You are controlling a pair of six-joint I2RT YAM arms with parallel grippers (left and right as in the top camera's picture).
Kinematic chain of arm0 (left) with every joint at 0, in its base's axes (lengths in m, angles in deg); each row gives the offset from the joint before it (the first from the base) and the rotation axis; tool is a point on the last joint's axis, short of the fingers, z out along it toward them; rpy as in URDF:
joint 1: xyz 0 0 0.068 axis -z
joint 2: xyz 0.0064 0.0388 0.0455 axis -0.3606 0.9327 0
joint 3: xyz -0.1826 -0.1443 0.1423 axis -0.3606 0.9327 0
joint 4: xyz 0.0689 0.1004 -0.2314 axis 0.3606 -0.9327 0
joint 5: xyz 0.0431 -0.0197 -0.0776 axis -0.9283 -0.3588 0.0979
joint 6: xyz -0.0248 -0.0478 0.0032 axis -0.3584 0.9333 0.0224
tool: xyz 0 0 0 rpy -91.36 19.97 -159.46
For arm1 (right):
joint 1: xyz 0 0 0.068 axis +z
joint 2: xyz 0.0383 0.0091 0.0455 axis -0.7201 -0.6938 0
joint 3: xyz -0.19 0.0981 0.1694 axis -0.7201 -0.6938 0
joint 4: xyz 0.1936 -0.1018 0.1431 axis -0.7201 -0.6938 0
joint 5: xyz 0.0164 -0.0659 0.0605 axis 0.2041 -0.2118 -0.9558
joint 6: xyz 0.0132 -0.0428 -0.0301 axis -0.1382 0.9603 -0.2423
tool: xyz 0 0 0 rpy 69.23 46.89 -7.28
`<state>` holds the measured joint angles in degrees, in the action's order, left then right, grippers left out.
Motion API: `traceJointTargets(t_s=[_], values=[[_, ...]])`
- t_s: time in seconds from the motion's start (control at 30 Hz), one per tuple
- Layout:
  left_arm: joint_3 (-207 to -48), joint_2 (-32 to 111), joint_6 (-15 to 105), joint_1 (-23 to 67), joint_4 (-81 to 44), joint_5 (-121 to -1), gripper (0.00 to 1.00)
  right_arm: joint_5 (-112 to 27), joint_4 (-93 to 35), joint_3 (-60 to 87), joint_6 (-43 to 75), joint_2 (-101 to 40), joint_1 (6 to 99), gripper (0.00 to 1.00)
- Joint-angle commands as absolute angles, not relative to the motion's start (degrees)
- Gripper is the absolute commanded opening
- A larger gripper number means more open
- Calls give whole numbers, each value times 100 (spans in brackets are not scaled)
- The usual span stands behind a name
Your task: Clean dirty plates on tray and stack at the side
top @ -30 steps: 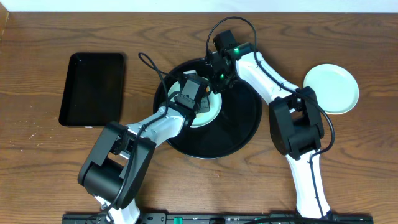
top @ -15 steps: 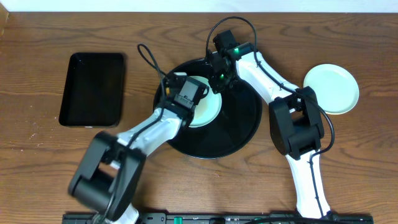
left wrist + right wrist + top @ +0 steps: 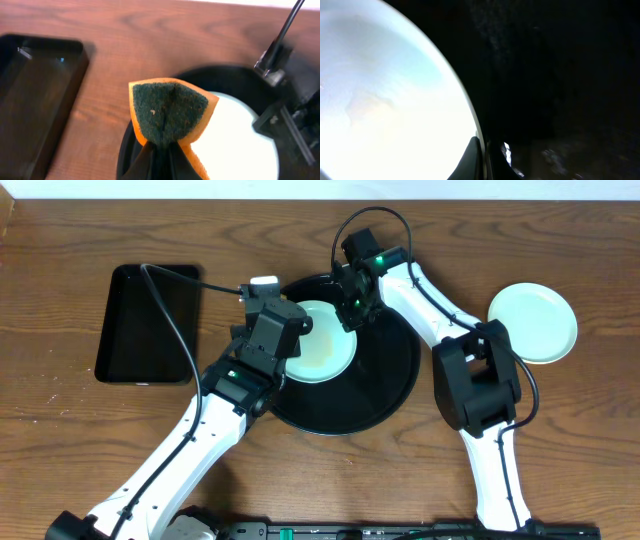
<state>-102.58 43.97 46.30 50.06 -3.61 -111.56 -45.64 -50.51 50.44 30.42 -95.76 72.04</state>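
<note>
Plate sits on round tray; my right pincer pinches its rim. My left pincer grips a sponge over the tray's left edge.

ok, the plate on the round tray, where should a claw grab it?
The plate lies flat, so only its thin lip offers purchase. I'd pinch the rim from above at its right edge, where bare tray leaves finger room. The left claw's sponge crowds the left side.

We look straight down over the whole table. Both wrist views sit close, sharing the plate on the tray.
</note>
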Motion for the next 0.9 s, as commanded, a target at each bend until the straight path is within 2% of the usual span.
traceJointTargets(t_s=[0.0,0.23,0.4,0.67,0.87], values=[[-10262,4454,4696,4989,-752,-11051,8,-3449,-5044,5088,3029,-8732,7257,1],[-10262,4496,5625,4987,-1403,-11047,8,-1902,-4908,5088,3490,-7430,7351,1],[-10262,4496,5660,4987,-1375,-11014,8,-1211,-4828,5088,3989,-6763,7480,1],[-10262,4502,6313,4989,-1375,-11008,8,446,-4830,5086,4625,-6579,7808,1],[-10262,4660,6405,4989,-1185,-10452,8,651,-4825,5086,4837,-6579,8081,1]])
